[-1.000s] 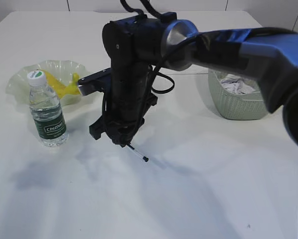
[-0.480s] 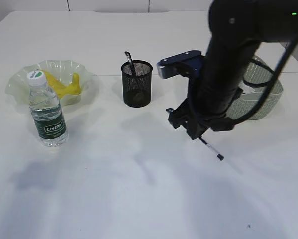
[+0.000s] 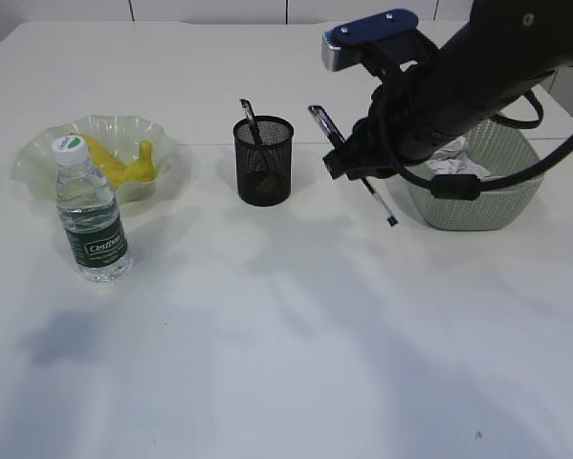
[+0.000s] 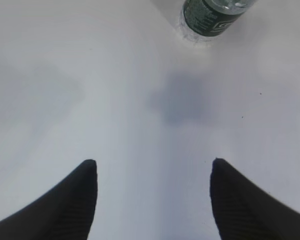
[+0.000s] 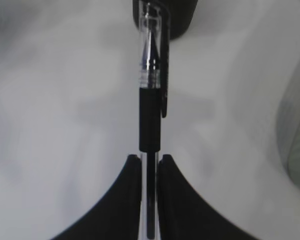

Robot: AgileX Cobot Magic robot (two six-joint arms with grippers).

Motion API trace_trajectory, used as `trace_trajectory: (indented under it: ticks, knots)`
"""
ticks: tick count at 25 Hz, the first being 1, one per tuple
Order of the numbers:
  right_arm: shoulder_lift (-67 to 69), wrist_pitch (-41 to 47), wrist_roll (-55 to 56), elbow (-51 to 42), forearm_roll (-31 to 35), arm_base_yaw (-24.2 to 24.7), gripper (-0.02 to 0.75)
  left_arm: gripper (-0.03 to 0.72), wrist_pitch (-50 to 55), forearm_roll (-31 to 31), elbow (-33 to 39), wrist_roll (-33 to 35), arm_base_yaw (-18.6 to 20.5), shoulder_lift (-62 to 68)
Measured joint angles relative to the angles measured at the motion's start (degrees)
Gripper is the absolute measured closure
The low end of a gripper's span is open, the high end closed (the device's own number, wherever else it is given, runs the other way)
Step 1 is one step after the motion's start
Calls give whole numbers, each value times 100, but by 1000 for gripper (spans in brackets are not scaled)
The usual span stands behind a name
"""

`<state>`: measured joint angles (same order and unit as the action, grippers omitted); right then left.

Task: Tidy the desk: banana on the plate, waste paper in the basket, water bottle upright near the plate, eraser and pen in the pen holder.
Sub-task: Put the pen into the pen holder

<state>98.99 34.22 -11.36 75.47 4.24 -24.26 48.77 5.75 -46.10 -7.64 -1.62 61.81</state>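
Observation:
My right gripper (image 3: 359,168) is shut on a clear pen with a black grip (image 3: 385,210), held tilted in the air just right of the black mesh pen holder (image 3: 263,163). In the right wrist view the pen (image 5: 151,120) runs out from between the shut fingertips (image 5: 150,159) toward the holder (image 5: 182,22). Another pen (image 3: 249,117) stands in the holder. The banana (image 3: 123,168) lies on the wavy plate (image 3: 37,158). The water bottle (image 3: 91,215) stands upright in front of the plate. Crumpled waste paper (image 3: 451,159) sits in the basket (image 3: 477,206). My left gripper (image 4: 152,167) is open over bare table, with the bottle (image 4: 210,17) ahead. The eraser is hidden.
The right arm reaches over the basket from the right. The basket's rim (image 5: 295,135) shows at the right edge of the right wrist view. White table (image 3: 286,344) spreads in front of the holder and the bottle.
The right arm has carried the pen from low in front of the pen holder to the right and upward. The holder, hidden before, now shows. The left gripper stays open.

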Motion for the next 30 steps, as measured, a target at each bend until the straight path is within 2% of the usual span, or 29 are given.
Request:
trace_trajectory:
  ticks: [8,13,22,30]
  knots:
    - [309,-2358,-10,-20,27,0,696,193,73,0,0,0,0,0]
    - [535,-3422,-10,-20,40,0,696,193,135,0,0,0,0,0]
    - [1316,-4574,89,518,40,0,696,193,146,0,0,0,0,0]
    - [2220,-4712,224,1553,30,0,696,193,146,0,0,0,0,0]
